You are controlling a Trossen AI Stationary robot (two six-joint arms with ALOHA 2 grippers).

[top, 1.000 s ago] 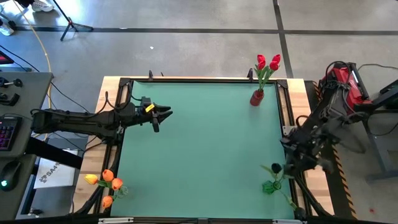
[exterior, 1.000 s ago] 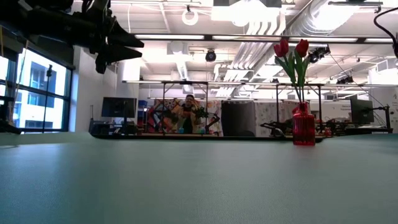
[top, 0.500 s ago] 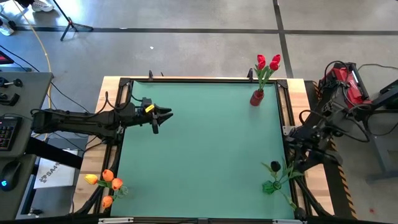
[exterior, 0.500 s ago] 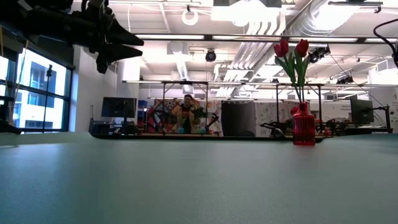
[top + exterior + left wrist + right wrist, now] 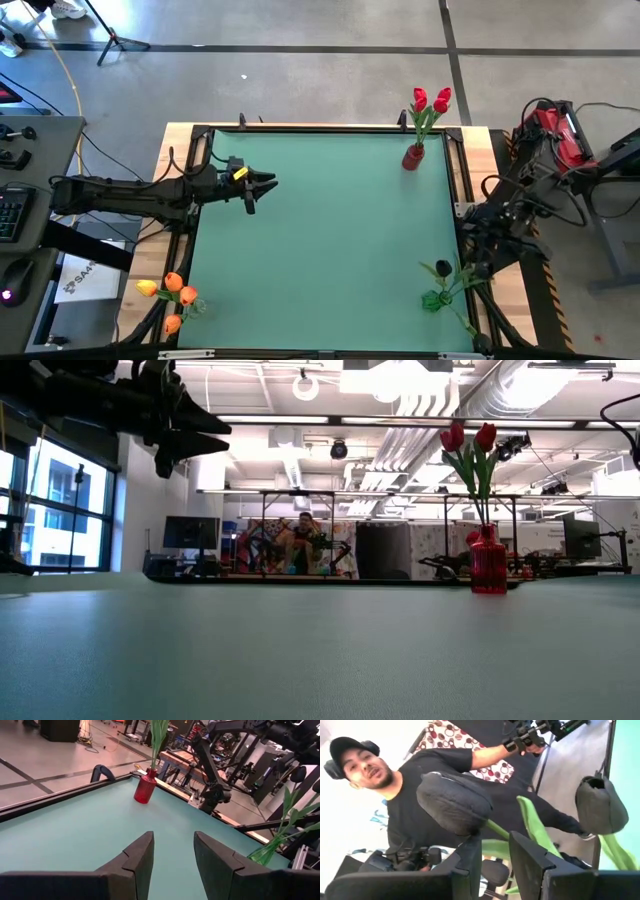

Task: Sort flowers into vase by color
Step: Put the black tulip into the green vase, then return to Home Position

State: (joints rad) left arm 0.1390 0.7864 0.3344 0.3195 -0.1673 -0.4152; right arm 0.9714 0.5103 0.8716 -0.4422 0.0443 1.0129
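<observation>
1. Two red flowers (image 5: 431,100) stand upright in the red vase (image 5: 413,157), which sits at a corner of the green surface (image 5: 330,240).
2. A dark flower (image 5: 441,268) is on the same side edge as the red vase, well down that edge from it. Its bud hangs over a green vase (image 5: 433,300). Stem and leaves spread toward the surface's rim.
3. Orange flowers (image 5: 172,292) are bunched at the corner diagonally opposite the red vase, at the surface's edge.
4. The right gripper (image 5: 478,264) is just beside the dark flower, on the outer side of that edge. In the right wrist view a green stem (image 5: 496,831) runs into the narrow gap between its fingers (image 5: 470,865). I cannot tell whether it is clamped.
5. The left gripper (image 5: 268,182) is raised over the surface, well apart from the red vase and across from it. Its jaws are apart and hold nothing.
6. A person (image 5: 420,810) in a dark shirt shows beyond the right gripper.
</observation>
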